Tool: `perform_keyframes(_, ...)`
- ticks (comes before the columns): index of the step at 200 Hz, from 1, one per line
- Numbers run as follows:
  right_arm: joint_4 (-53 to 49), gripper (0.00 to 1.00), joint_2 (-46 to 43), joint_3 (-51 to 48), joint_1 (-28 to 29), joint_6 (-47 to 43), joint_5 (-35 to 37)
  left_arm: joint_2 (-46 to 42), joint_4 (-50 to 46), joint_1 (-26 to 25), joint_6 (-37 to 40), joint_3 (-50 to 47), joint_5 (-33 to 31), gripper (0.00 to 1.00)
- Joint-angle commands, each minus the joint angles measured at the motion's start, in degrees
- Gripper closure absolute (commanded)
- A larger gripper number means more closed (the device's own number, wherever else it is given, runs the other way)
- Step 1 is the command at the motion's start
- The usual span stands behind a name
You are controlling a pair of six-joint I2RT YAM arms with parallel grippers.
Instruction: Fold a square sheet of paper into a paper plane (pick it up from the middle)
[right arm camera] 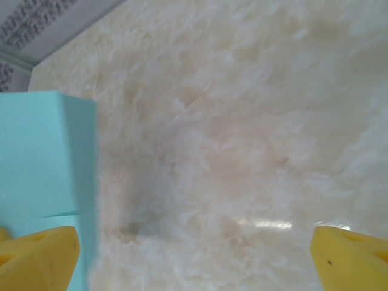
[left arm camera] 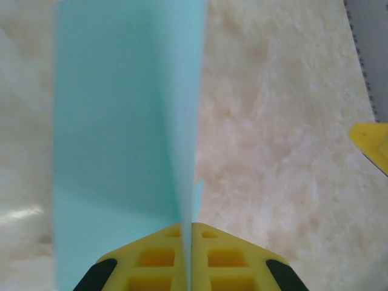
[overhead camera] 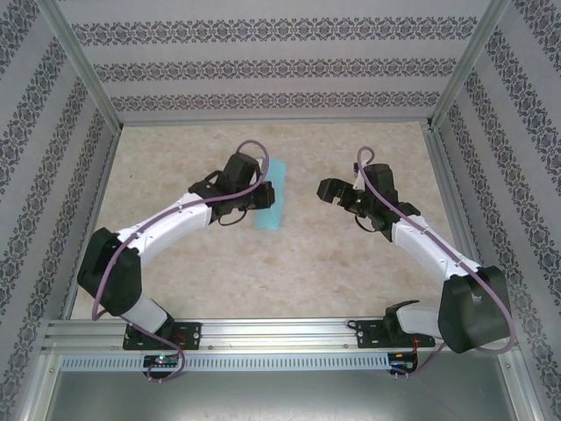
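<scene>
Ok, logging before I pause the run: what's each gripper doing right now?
Left gripper: shut on the square sheet of paper.
Right gripper: open, holding nothing.

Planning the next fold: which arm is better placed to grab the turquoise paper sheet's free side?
Probably right. The left gripper is shut on the thin turquoise paper sheet, so it is occupied; the right gripper is open and empty, with the sheet beside one finger.
</scene>
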Motion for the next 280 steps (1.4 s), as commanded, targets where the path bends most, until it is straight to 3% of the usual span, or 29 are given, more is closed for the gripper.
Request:
perform_keyframes(1, -0.1, 0.02, -1.3, 1.7, -1.0, 1.9, 5.6, 1.4, -19.2, 0.1, 10.8, 6.2, -13.5, 0.92)
perform_keyframes(42, -1.3, 0.02, -0.4, 2.8, -2.3, 3.2, 7.3, 10.2, -27.0, -0.2, 14.8, 15.5, -28.4, 0.92)
perform_keyframes(79, -4.0, 0.02, 0.6, 3.9, -2.9, 3.1, 10.8, 19.5, -32.4, -1.7, 13.1, 20.4, -43.2, 0.92)
perform_keyframes(125, -8.8, 0.02, 0.7, 5.7, -3.5, 3.1, 17.6, 31.6, -40.0, -7.0, 6.8, 26.8, -52.9, 0.92)
perform_keyframes(207, -12.2, 0.02, 0.7, 6.0, -6.9, 4.6, 18.4, 39.1, -36.6, -10.9, 4.6, 30.3, -39.1, 0.88)
perform_keyframes(237, -12.2, 0.02, 1.7, 6.6, -7.2, 4.6, 17.1, 37.6, -34.9, -10.8, 5.4, 30.5, -33.4, 0.75)
perform_keyframes(280, -12.4, 0.02, 3.1, 7.9, -7.2, 4.4, 14.0, 31.5, -30.8, -10.8, 8.0, 31.0, -19.3, 0.45)
